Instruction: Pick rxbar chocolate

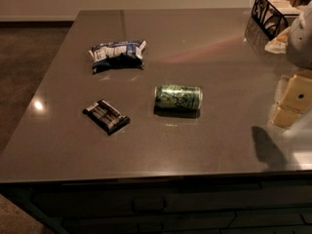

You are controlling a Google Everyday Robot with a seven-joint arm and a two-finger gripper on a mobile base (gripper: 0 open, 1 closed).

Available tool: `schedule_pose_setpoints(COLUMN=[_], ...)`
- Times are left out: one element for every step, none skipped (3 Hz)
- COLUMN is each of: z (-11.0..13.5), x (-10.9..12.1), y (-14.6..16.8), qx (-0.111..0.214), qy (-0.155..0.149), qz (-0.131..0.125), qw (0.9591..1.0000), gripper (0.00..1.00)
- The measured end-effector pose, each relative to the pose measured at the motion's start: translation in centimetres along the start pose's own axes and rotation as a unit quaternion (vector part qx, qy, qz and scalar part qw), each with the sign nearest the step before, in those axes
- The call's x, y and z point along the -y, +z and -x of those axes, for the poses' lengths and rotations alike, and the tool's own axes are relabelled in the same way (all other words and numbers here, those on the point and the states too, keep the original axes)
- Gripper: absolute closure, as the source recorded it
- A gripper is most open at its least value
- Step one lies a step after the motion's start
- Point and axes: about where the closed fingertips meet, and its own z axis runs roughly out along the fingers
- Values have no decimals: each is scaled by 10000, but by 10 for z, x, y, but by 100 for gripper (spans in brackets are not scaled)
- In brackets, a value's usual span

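Note:
The rxbar chocolate (106,116) is a small flat black wrapper with pale stripes of lettering. It lies flat on the grey table (195,48), left of centre and near the front, turned at an angle. My gripper (291,101) is the cream-coloured piece at the right edge of the view, above the table. It is far to the right of the bar, beyond the can, and holds nothing that I can see.
A green patterned can (178,97) lies on its side between the bar and the gripper. A blue-and-white chip bag (117,55) lies behind the bar. A black wire basket (273,11) stands at the back right corner. The table's front edge runs close below the bar.

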Motion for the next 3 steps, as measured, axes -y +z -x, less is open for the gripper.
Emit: schedule_pose_setpoints(z=[0, 3, 30], x=[0, 2, 13], y=[0, -2, 7], qx=[0, 16, 95], qy=[0, 30, 90], qz=[0, 35, 133], qw=[10000, 10000, 9998], gripper=[0, 0, 0])
